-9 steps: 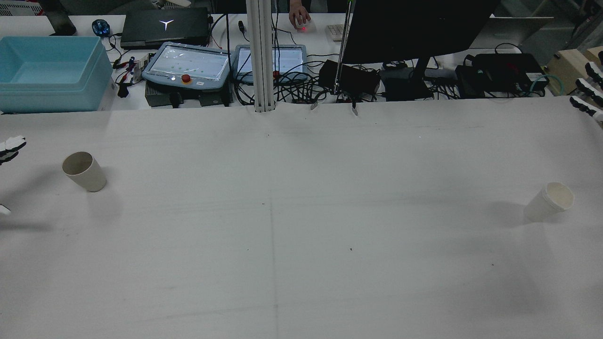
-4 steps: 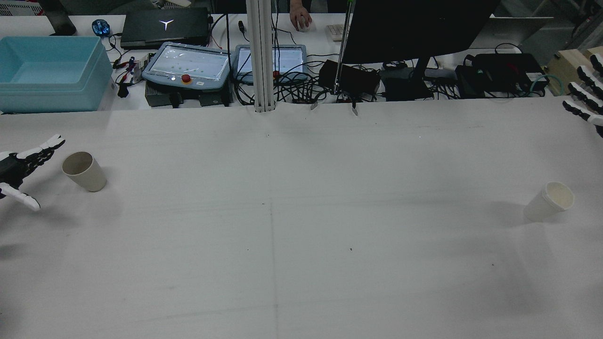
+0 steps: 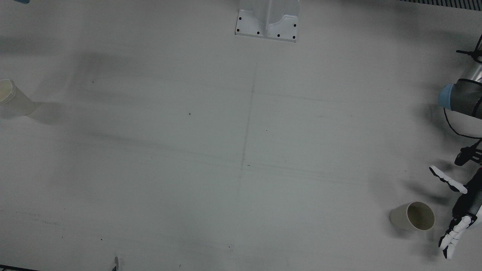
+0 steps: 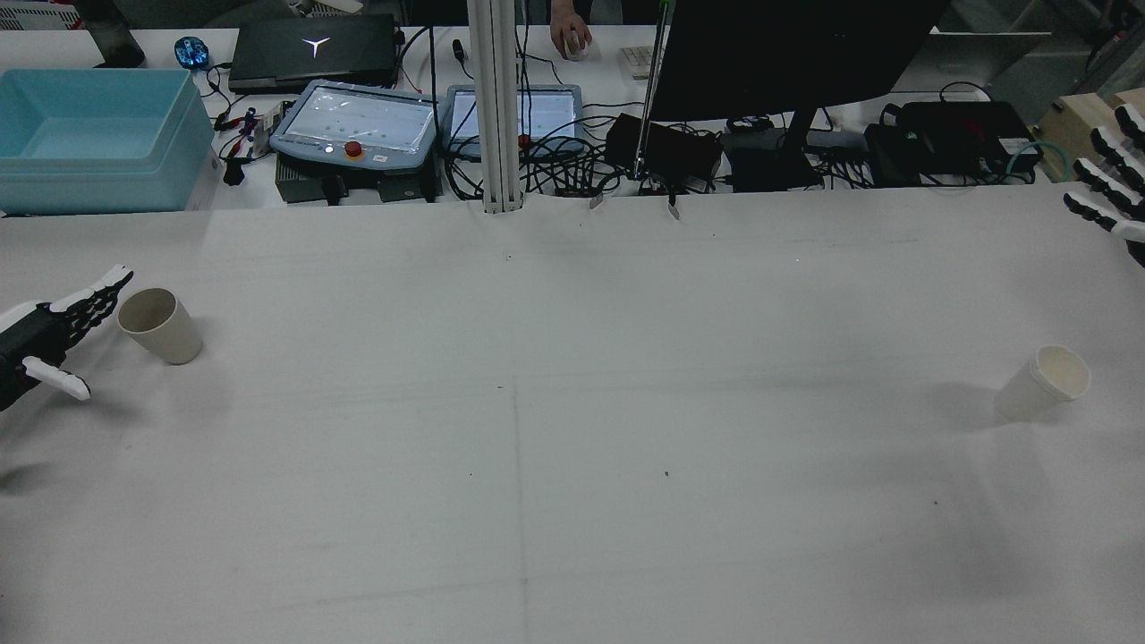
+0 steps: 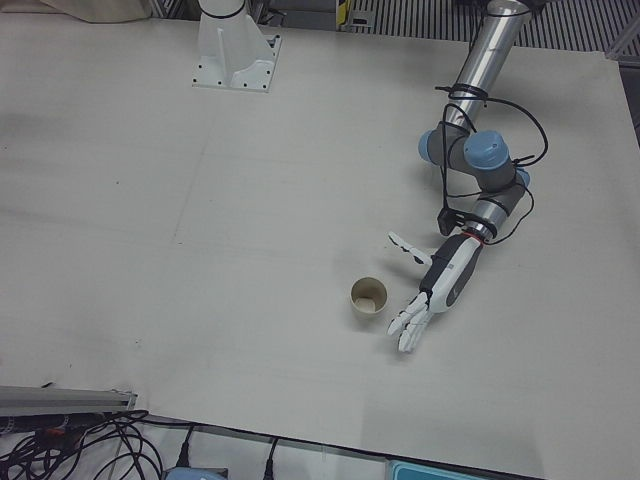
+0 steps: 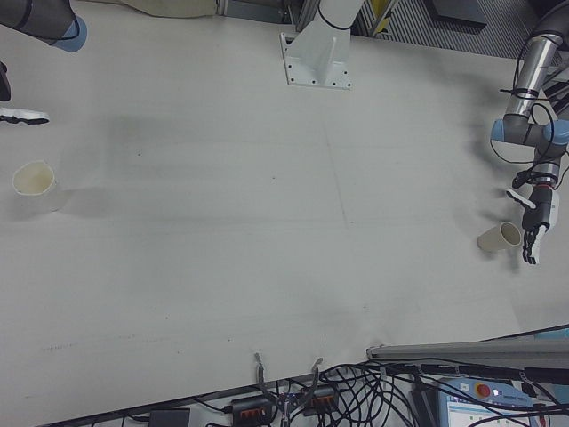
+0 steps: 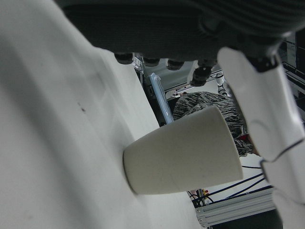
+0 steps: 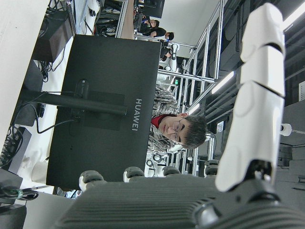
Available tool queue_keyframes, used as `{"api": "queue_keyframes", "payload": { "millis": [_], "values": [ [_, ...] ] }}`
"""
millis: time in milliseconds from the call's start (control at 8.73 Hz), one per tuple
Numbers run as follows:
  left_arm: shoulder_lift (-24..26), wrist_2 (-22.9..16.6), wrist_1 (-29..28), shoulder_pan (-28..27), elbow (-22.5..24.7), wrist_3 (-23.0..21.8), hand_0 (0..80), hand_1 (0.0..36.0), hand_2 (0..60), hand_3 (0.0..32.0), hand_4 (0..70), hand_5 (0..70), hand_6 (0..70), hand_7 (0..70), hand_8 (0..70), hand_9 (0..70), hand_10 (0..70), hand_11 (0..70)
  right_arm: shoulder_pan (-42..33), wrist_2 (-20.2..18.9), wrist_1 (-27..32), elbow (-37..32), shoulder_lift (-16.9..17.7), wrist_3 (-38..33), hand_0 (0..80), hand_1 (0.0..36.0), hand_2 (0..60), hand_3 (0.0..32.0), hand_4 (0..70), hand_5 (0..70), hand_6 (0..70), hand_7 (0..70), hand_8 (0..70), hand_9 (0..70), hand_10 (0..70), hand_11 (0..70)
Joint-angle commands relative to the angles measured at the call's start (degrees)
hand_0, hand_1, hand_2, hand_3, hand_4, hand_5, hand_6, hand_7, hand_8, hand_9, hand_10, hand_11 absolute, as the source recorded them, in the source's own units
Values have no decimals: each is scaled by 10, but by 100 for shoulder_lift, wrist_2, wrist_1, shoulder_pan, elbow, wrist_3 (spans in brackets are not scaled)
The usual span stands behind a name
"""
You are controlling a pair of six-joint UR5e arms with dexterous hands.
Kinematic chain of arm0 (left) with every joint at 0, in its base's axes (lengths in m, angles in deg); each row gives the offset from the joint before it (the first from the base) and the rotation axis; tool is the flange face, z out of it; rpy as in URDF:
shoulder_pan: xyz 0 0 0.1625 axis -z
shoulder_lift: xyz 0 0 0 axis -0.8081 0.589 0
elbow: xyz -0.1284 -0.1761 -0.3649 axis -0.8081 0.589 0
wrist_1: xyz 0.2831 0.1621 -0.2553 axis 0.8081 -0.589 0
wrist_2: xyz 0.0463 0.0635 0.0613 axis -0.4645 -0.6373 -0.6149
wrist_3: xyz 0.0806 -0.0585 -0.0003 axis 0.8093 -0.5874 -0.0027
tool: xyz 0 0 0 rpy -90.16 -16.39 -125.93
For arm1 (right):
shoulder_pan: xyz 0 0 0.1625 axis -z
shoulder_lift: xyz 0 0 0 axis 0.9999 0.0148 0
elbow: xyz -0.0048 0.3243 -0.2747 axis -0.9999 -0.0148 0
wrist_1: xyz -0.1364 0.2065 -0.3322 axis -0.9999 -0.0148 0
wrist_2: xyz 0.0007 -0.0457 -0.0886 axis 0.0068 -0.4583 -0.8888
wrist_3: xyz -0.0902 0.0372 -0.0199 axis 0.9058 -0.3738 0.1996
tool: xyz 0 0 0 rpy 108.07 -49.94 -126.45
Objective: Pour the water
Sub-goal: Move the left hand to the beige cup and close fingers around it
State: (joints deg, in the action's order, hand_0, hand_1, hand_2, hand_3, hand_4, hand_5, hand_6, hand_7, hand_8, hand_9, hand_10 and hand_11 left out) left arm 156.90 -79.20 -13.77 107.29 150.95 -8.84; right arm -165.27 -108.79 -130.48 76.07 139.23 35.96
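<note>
A beige paper cup (image 4: 159,324) stands upright at the table's left side; it also shows in the front view (image 3: 412,216), the left-front view (image 5: 367,297) and the left hand view (image 7: 186,152). My left hand (image 4: 49,331) is open, fingers spread, just beside this cup and apart from it; it also shows in the left-front view (image 5: 435,290). A white paper cup (image 4: 1042,382) stands at the far right, and it shows in the right-front view (image 6: 34,182). My right hand (image 4: 1114,183) is open at the right edge, raised and well behind the white cup.
A white post base (image 3: 267,22) is bolted at the table's near middle. Beyond the far edge are a blue bin (image 4: 94,134), two teach pendants (image 4: 358,125), cables and a monitor (image 4: 796,54).
My left hand has come in from the left edge toward the beige cup and now lies beside it. My right hand has shifted slightly at the right edge. Both cups are still.
</note>
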Motion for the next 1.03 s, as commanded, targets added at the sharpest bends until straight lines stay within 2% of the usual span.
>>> {"api": "queue_keyframes", "payload": {
  "millis": [0,115,229,458,573,687,916],
  "values": [
    [129,249,-18,-187,-100,-28,496,80,0,52,160,0,0,22,0,0,0,0,1,0,7,0,9,0,546,240,83,230,0,50,0,0,0,0,0,0],
    [208,241,61,-196,-109,-29,496,80,0,52,159,0,0,22,0,0,0,0,1,0,-2,0,9,0,545,241,83,228,0,50,0,0,0,0,0,0],
    [322,223,166,-196,-109,-20,518,103,0,46,165,0,1,27,0,0,0,0,1,0,7,0,9,0,546,241,76,234,0,49,0,0,0,0,0,0],
    [463,214,316,-196,-109,-20,613,180,0,26,163,0,10,36,0,0,0,0,-8,0,16,0,9,0,543,239,79,240,0,49,0,0,0,0,0,0],
    [507,205,369,-196,-101,-11,696,217,0,22,159,0,13,39,0,0,0,6,-8,0,25,0,18,-9,543,239,77,238,0,49,0,0,0,0,0,0],
    [508,205,378,-196,-101,-20,773,233,0,18,158,0,14,42,0,0,0,11,-8,0,42,0,70,-9,543,239,77,240,0,49,0,0,0,0,0,0],
    [578,214,448,-196,-109,-2,800,250,0,20,159,0,16,45,0,0,0,14,-8,0,86,-9,106,-9,542,238,72,234,0,49,0,0,0,0,0,0]
  ]
}}
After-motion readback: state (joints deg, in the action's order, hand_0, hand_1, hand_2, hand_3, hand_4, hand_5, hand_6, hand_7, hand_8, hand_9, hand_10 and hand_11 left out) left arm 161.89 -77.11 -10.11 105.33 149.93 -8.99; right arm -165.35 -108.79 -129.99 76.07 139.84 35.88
